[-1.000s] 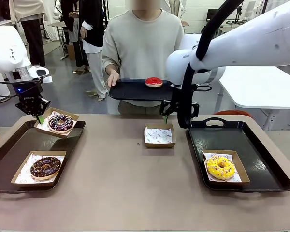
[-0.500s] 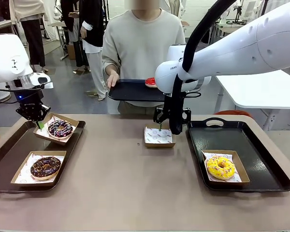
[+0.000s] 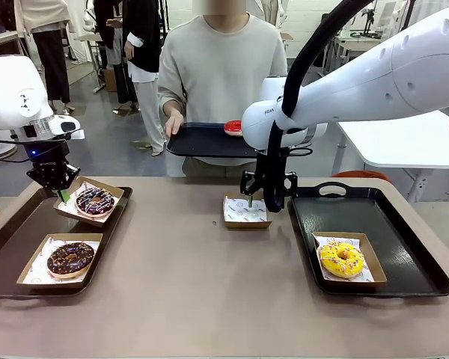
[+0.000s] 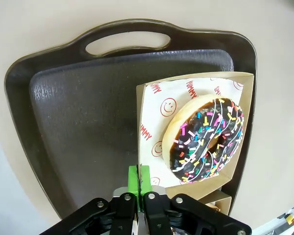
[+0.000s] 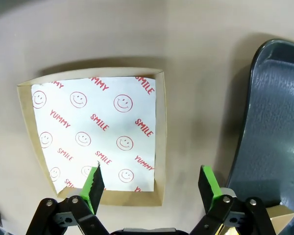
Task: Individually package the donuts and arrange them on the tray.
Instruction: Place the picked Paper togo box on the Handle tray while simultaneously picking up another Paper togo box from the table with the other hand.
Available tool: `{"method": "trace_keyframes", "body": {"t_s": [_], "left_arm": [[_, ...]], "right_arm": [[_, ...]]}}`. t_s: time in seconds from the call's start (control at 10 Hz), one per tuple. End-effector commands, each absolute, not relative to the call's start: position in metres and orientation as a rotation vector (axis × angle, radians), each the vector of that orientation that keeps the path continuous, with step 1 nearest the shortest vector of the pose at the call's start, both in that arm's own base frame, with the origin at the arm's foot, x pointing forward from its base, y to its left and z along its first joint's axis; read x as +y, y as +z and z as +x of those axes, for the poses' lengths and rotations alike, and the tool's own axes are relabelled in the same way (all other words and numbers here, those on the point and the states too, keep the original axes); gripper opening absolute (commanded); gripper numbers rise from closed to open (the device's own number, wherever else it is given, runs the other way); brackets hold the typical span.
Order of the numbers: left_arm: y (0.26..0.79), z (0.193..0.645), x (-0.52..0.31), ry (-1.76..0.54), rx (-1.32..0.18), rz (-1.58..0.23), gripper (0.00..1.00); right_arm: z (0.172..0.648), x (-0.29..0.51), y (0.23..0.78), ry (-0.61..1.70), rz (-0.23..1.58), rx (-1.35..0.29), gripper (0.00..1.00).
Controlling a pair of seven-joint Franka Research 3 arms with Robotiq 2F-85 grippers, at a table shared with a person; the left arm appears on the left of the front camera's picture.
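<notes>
Left gripper (image 4: 142,178): pinched shut on the edge of paper-lined box (image 4: 196,77), chocolate-glazed donut (image 4: 206,139) inside, just ahead of the fingertips. Right gripper (image 5: 150,174): jaws wide, holding nothing, astride one wall of empty box (image 5: 159,147). Red donut (image 3: 233,128) beyond it, on person's tray (image 3: 198,140).
</notes>
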State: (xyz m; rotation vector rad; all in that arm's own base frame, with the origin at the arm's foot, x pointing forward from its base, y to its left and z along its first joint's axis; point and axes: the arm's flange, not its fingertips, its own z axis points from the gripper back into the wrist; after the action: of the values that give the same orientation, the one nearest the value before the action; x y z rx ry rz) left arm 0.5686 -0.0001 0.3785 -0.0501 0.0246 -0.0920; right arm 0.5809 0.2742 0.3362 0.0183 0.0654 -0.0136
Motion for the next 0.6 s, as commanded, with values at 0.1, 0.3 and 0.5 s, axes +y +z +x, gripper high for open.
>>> {"method": "trace_keyframes", "body": {"t_s": [0.1,0.3,0.5], "left_arm": [[0.3768,0.5687,-0.0044,-0.083,0.015,-0.061,0.01],[0.3736,0.5706,-0.0066,-0.074,0.022,-0.069,0.01],[0.3681,0.5717,-0.0121,-0.051,0.061,-0.086,0.01]], "right_arm": [[0.5918,0.2749,0.3267,0.019,0.003,0.039,1.00],[0.5923,0.2746,0.3250,0.028,0.009,0.039,1.00],[0.5927,0.2741,0.3231,0.028,0.013,0.045,1.00]]}}
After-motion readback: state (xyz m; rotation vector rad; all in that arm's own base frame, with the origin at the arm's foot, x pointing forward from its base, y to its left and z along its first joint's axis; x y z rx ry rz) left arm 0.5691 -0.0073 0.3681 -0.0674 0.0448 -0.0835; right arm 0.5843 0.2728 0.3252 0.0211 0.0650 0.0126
